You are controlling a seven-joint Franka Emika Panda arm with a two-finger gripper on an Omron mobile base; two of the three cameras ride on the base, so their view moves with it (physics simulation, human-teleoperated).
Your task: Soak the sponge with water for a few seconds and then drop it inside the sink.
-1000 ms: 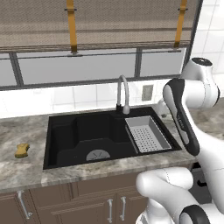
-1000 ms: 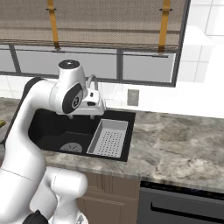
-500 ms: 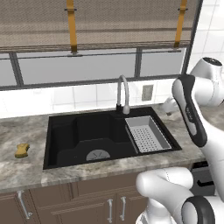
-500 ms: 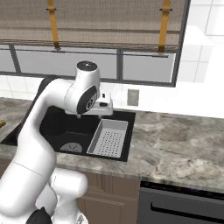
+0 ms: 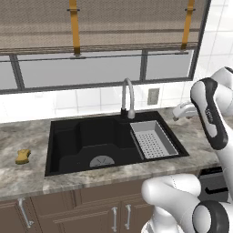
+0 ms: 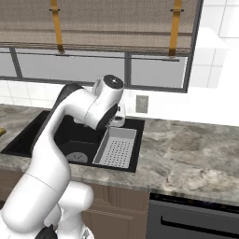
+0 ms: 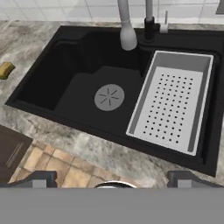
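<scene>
— Where's the sponge (image 5: 22, 156)?
— On the counter (image 5: 27, 175), left of the sink (image 5: 82, 141), well apart from the arm.
— And the gripper (image 7: 112, 177)?
— High over the sink's front edge, fingers (image 7: 39, 178) spread wide, holding nothing. Drainer tray (image 7: 175, 103) sits in the sink's right side, to the right of the faucet (image 5: 127, 95).

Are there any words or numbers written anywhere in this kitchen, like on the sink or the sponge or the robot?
Yes, there is small lettering on the robot arm.
The sponge: plain yellow, no label.
The sink: plain black, no brand; its round drain bears only lines, no letters.
The drainer tray: only holes.
The faucet and the wall outlet: no markings.
The robot arm: white and dark, small lettering on the dark band.
</scene>
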